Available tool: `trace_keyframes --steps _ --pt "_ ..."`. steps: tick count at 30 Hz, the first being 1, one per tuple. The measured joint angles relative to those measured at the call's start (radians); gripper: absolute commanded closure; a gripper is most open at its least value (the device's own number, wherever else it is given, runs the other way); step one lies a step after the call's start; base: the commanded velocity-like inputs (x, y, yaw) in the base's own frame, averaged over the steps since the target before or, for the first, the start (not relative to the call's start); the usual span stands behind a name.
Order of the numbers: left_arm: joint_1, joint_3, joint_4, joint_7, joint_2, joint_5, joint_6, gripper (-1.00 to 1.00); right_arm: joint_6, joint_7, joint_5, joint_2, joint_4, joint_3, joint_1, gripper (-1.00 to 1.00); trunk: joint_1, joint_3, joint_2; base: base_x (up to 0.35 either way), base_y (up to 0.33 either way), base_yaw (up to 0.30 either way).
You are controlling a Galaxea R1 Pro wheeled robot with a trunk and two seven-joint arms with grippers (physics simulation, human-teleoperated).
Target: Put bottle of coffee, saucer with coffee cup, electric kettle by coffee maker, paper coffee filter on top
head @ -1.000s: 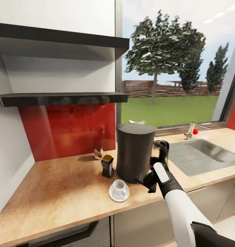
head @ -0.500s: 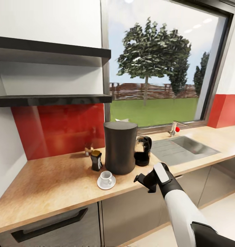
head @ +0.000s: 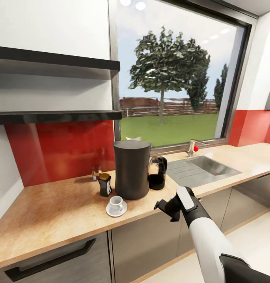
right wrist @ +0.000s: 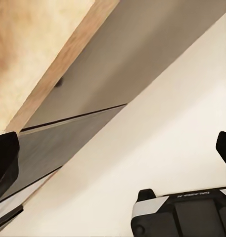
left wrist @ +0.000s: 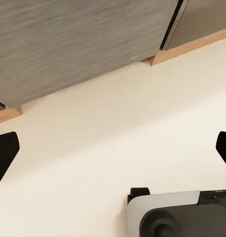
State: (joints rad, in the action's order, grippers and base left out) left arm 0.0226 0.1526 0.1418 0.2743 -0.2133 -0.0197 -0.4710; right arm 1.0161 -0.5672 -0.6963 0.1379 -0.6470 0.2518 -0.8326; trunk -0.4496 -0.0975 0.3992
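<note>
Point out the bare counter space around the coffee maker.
Open stretch: countertop left of the saucer and coffee bottle. A narrower strip lies between the electric kettle and the sink. Crowded right around the coffee maker.

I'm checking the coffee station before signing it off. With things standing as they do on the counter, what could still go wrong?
The electric kettle stands close beside the sink, so a nudge might tip it in. The coffee cup on its saucer sits near the countertop edge, within likely reach of the open right gripper. The paper filter barely shows over the coffee maker; its seating is unclear.
</note>
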Motion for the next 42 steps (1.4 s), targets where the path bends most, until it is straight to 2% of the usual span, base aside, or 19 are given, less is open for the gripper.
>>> trace_keyframes --steps 17,25,27,29,31,33,34,36,38,40,42 --pt "0.0 0.0 0.0 0.0 0.001 -0.001 0.0 -1.0 0.0 0.004 -0.001 -0.004 0.071 0.0 0.0 -1.0 0.0 -0.006 0.0 0.0 0.0 -0.248" --pt "0.0 -0.004 0.0 0.0 0.002 0.0 0.0 -1.0 -0.001 0.004 0.011 -0.005 0.191 -0.001 0.0 -1.0 0.0 -0.01 0.0 0.0 0.0 -0.289" --pt "0.0 -0.006 0.0 0.0 0.004 0.0 0.0 -1.0 -0.001 0.003 0.029 -0.005 0.266 -0.003 0.001 -1.0 0.0 -0.011 0.0 0.0 0.0 -0.289" --pt "0.0 -0.008 0.0 0.0 0.006 0.0 0.0 -1.0 -0.01 0.003 0.08 -0.006 0.332 -0.003 0.001 -1.0 0.0 -0.012 0.0 0.0 0.0 -0.29" --pt "0.0 -0.009 0.0 0.0 0.007 0.0 0.0 -1.0 -0.06 0.004 0.165 -0.006 0.395 -0.002 0.004 -1.0 0.0 -0.013 0.0 0.0 0.0 -0.29" --pt "0.0 -0.008 0.0 0.0 0.009 0.0 0.0 -1.0 -0.16 0.006 0.262 -0.006 0.461 -0.004 0.02 -1.0 0.0 -0.014 0.0 0.0 0.0 -0.29" --pt "0.0 -0.008 0.0 0.0 0.009 0.0 0.0 -1.0 -0.191 0.007 0.286 -0.007 0.478 -0.006 0.026 -1.0 0.0 -0.014 0.0 0.0 0.0 -0.29" --pt "0.0 -0.008 -0.001 0.0 0.009 0.0 0.0 -1.0 -0.303 0.029 0.389 -0.007 0.538 -0.004 0.053 -1.0 0.0 -0.015 0.0 0.0 0.0 -0.289" --pt "0.0 -0.008 -0.001 0.0 0.01 0.0 0.0 -1.0 -0.401 0.083 0.495 -0.011 0.584 0.0 0.089 -1.0 0.0 -0.015 0.0 0.0 0.0 -0.283" --pt "0.0 -0.007 -0.001 0.0 0.011 0.0 0.0 -1.0 -0.475 0.165 0.594 -0.023 0.606 0.001 0.141 -1.0 0.0 -0.015 0.0 0.0 0.0 -0.279" --pt "0.0 -0.006 -0.001 0.0 0.012 0.0 0.0 -1.0 -0.519 0.258 0.67 -0.037 0.615 -0.003 0.199 -1.0 0.0 -0.015 0.0 0.0 0.0 -0.276"
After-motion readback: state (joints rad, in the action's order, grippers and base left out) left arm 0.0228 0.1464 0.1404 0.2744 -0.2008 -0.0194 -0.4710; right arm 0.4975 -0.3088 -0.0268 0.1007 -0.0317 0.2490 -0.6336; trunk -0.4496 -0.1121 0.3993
